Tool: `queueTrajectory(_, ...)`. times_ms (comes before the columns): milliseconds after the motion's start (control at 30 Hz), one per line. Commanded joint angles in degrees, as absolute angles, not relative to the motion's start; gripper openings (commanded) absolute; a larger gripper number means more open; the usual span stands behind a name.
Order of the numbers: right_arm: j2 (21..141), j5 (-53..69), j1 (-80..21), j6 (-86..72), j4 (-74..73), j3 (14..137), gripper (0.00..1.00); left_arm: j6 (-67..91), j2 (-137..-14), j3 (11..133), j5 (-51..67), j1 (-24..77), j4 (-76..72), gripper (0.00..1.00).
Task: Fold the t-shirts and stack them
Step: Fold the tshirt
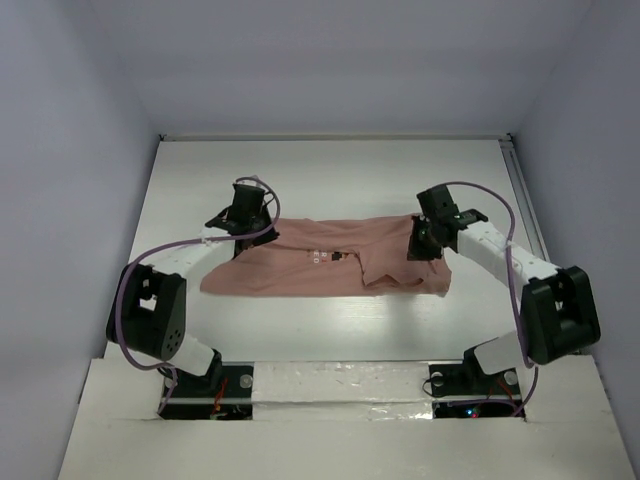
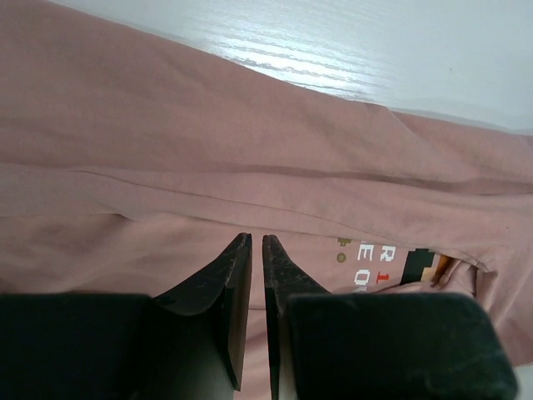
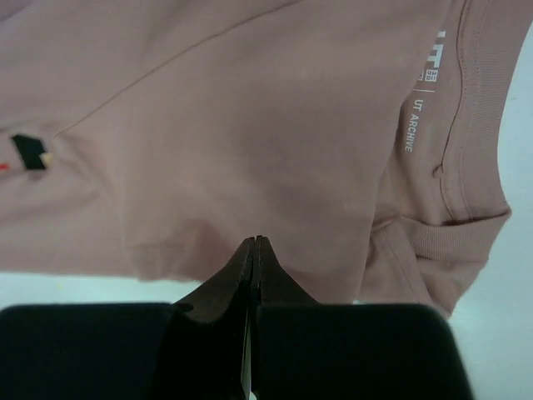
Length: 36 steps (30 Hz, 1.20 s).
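While the pink t-shirt [image 1: 320, 265] lies crumpled across the middle of the table [image 1: 330, 180], the right gripper [image 3: 255, 240] has its jaws pressed together, holding nothing above the cloth. The left gripper [image 2: 256, 240] is at the opposite end, its jaws nearly closed with a thin slit between them.

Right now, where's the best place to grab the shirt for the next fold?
Probably the shirt by its far long edge, near both ends, coming down from above. It lies flat as a wide band across the table, so only an edge gives something to pinch, and two holds should keep the fold straight.
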<state>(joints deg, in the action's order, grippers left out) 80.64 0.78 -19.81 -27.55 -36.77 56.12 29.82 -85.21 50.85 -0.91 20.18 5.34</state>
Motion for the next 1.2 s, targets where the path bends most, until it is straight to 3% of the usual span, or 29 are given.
queueTrajectory(0, 83.1, -0.9, -19.4, -31.0, -33.0, 55.0, 0.00, 28.7, -85.8, 51.5, -2.1, 19.4, 4.6, 0.08)
queueTrajectory(300, 72.9, -5.6, -18.9, -42.8, -35.8, 40.4, 0.00, 29.4, -88.8, 55.6, -0.4, 10.2, 5.2, 0.12)
queueTrajectory(467, 72.2, -7.4, -16.1, -39.4, -35.0, 47.3, 0.02, 29.9, -91.5, 58.0, 2.8, 7.1, 4.9, 0.29)
queueTrajectory(667, 79.6, -1.6, -7.0, -32.3, -26.3, 57.3, 0.09, 31.0, -97.7, 60.0, 5.9, 4.9, 4.9, 0.29)
queueTrajectory(833, 89.0, 7.2, 1.1, -30.2, -18.4, 62.3, 0.22, 30.9, -98.3, 57.7, 5.1, 2.2, 4.7, 0.28)
queueTrajectory(1167, 102.4, 15.0, 4.7, -29.7, -13.5, 68.9, 0.32, 30.6, -97.3, 58.0, 6.2, 0.2, 3.9, 0.29)
